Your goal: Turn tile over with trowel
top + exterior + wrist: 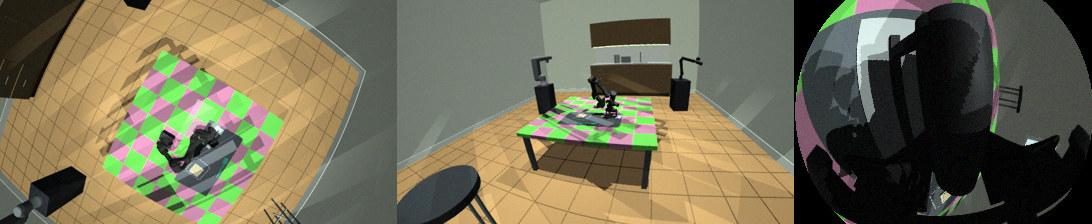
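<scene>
The trowel (218,128) (618,116) (956,65) has a thick black handle and a pale blade. My gripper (210,136) (611,114) (956,172) is shut on its handle. The blade is over one end of the dark mat (231,147) (607,123), away from the tile. Whether it touches the mat is not clear. The cream tile (196,170) (581,116) (945,197) lies on the mat, inside the dashed outline (208,168). Its upper face looks plain, with no mark I can make out. Its underside is hidden.
A thin teal bar (222,167) (586,123) lies along the mat's edge, beside the outline. The arm (176,165) (600,87) reaches over the green and pink checkered table (268,122) (645,138), its elbow near the tile. A round black stool (438,194) stands apart from the table.
</scene>
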Controlling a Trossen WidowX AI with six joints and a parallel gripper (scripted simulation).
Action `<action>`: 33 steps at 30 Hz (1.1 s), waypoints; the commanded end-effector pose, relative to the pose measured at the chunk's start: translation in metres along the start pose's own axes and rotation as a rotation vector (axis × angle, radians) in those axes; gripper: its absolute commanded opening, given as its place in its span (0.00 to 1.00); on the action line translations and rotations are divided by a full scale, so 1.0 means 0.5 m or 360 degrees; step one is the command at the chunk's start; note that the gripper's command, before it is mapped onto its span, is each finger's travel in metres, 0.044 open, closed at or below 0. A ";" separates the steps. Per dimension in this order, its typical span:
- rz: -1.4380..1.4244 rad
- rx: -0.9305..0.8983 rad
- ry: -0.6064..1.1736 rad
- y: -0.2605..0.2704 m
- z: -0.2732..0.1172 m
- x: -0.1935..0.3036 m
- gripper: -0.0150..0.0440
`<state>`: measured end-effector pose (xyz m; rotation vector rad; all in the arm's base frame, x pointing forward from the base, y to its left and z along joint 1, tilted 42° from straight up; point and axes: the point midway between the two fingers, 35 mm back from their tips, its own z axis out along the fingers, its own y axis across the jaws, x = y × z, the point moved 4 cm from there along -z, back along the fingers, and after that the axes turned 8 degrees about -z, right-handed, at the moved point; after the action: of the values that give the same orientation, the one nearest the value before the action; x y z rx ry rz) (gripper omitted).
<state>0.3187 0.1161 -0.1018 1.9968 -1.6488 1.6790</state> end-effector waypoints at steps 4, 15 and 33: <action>0.0006 0.0013 -0.0012 0.003 0.003 -0.003 0.34; 0.0006 0.0013 -0.0012 0.003 0.003 -0.003 0.76; 0.0021 0.0001 -0.0026 0.004 -0.042 -0.008 0.76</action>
<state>0.3072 0.1252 -0.1014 2.0143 -1.6575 1.6632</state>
